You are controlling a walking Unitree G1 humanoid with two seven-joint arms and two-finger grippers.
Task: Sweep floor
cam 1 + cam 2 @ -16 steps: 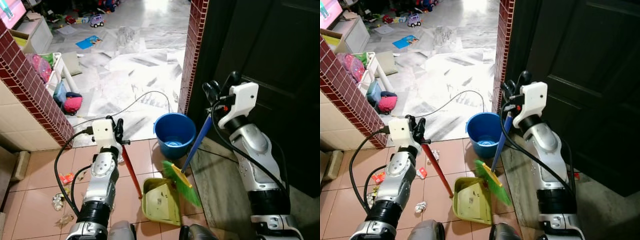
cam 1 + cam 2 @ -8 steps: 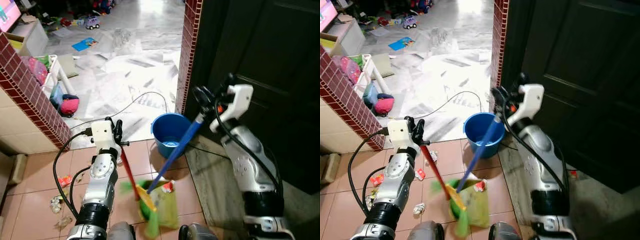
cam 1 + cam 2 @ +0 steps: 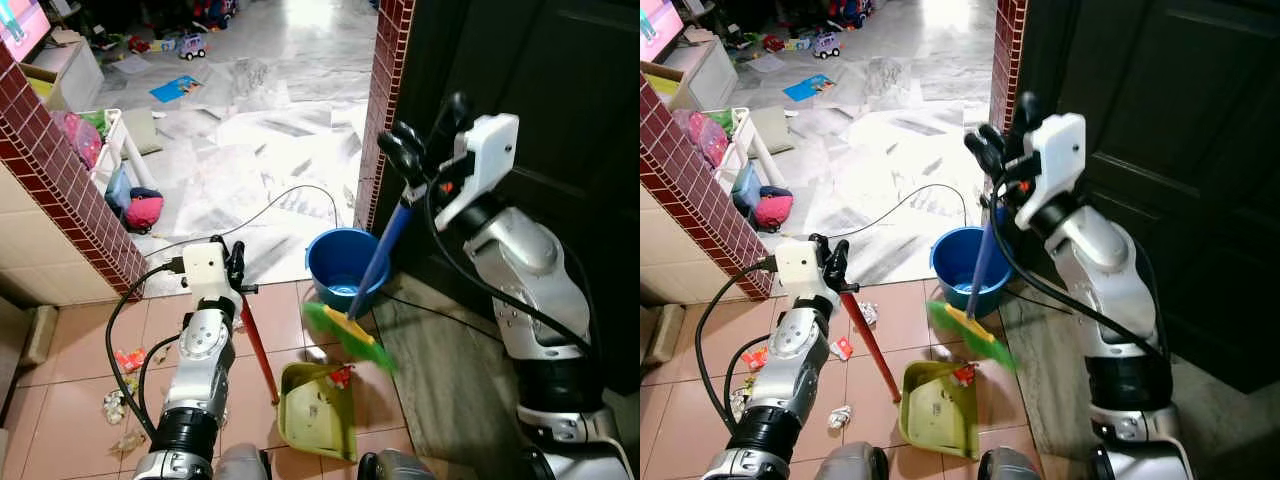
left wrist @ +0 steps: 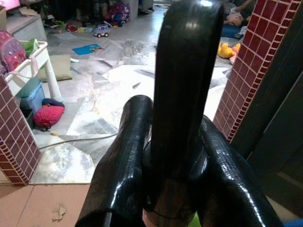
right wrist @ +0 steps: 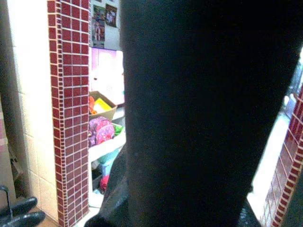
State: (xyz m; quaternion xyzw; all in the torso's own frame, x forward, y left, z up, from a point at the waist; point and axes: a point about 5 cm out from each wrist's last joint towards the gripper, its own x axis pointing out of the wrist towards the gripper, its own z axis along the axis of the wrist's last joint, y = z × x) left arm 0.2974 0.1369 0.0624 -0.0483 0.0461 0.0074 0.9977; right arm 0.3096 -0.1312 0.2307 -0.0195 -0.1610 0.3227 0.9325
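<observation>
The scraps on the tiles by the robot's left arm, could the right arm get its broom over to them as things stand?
Probably not directly. The right gripper holds the broom by the blue bucket; the dustpan and its red handle stand between it and the scraps.

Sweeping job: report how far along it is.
Done: a red scrap lies in the dustpan. In hand: the right gripper holds the blue broom, its head raised above the pan, while the left gripper holds the pan's red handle. Left: litter scattered on the tiles near the left arm.
</observation>
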